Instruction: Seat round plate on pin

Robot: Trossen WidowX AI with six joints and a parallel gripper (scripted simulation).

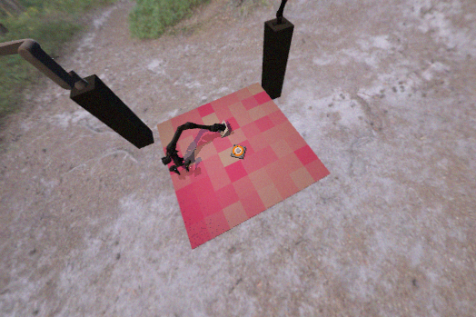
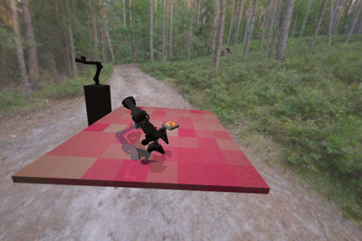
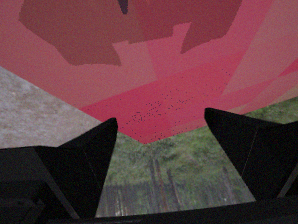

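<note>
The round plate shows as an orange ring with a pale middle on the square grey base. It is too small in the top and exterior views to tell its tilt, or to make out its tab, the hole or the pin. The plate is not in the wrist view. My gripper is open, with nothing between its fingers. It is raised above the table, well away from the plate and touching neither plate nor base.
The base lies on a red and tan patchwork table. The arm's own mount stands on the table near the base. Two dark pillars with arms on top stand at the table's edges; one pillar shows in the exterior view.
</note>
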